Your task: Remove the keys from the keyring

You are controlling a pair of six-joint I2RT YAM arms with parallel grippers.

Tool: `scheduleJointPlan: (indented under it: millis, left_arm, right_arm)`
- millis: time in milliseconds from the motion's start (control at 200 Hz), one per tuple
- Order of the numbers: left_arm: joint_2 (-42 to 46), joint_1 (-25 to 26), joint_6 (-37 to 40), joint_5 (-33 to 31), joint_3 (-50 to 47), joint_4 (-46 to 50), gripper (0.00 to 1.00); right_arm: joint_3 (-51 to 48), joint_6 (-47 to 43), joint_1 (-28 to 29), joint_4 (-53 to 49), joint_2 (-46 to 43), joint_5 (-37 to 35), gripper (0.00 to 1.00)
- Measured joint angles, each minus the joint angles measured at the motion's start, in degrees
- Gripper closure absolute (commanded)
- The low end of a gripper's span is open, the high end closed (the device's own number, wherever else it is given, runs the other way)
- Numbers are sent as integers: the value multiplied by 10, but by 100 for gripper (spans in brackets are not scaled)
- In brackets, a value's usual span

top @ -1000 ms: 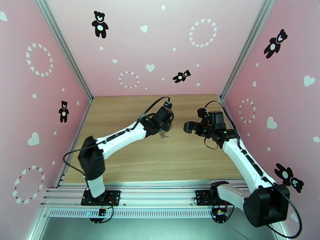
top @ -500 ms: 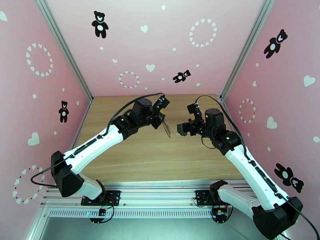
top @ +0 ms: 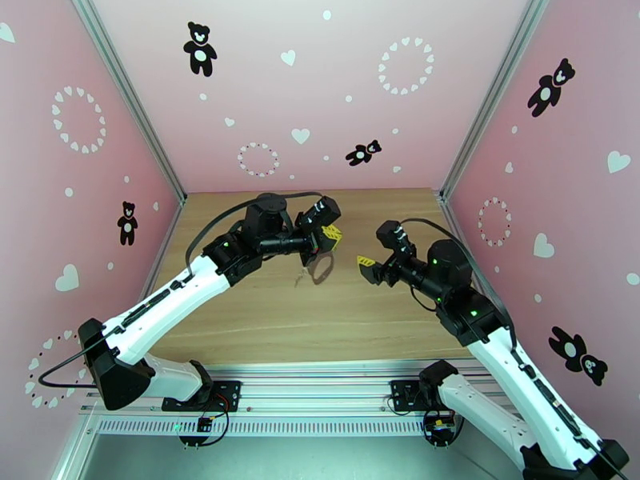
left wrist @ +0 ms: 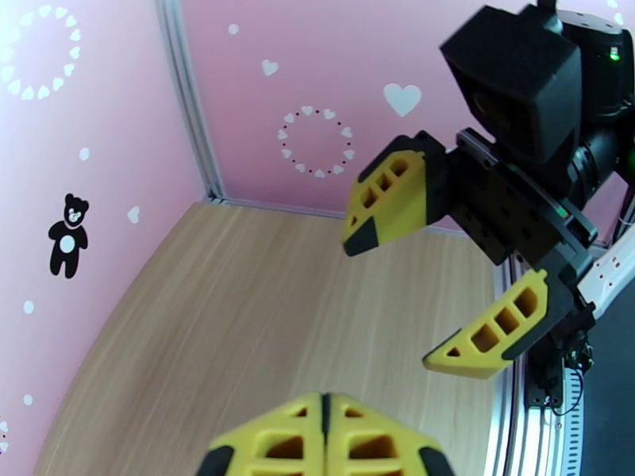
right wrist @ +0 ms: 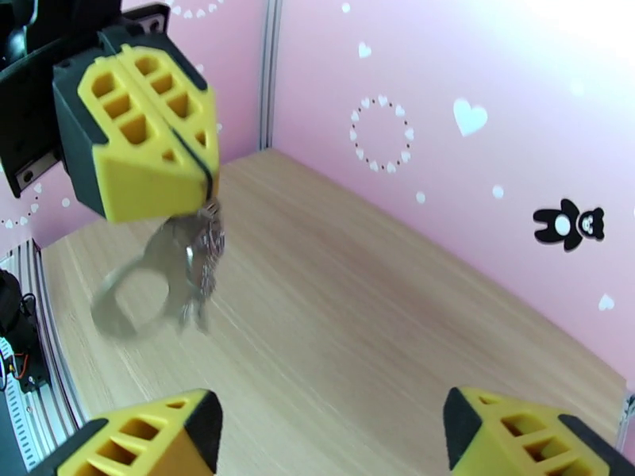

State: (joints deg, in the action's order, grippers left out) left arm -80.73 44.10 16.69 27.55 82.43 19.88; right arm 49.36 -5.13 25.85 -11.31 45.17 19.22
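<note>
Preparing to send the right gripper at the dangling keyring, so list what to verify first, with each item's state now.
1. Left gripper shut on keyring: ok, it hangs below the closed jaws.
2. Right gripper jaws apart: ok.
3. Grippers facing each other, not touching: ok.
4. Keyring hanging steady: cannot tell, it looks blurred.
5. Keys told apart from the ring: cannot tell, one blurred cluster.

The keyring (right wrist: 163, 251), a grey oval loop, dangles tilted and blurred in mid-air, pinched at its top by the left gripper (right wrist: 205, 180). The keys (right wrist: 205, 259) hang beside it, bunched indistinctly with the silvery chain.
</note>
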Motion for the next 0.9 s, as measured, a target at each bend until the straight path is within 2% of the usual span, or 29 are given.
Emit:
scheduleJointPlan:
  millis: [270, 415, 611, 896]
  left_arm:
    - [0, 0, -18, 51, 0, -12, 100]
    - [0, 0, -26, 71, 0, -16, 100]
    - [-2, 0, -40, 82, 0, -30, 100]
    - [-10, 0, -69, 87, 0, -57, 100]
  right_arm:
    - [-43, -62, 15, 55, -5, 38, 32]
    - [-52, -89, 16, 82, -5, 49, 32]
    - [-61, -92, 21, 113, 3, 70, 34]
    - [-69, -93, 71, 131, 3, 63, 35]
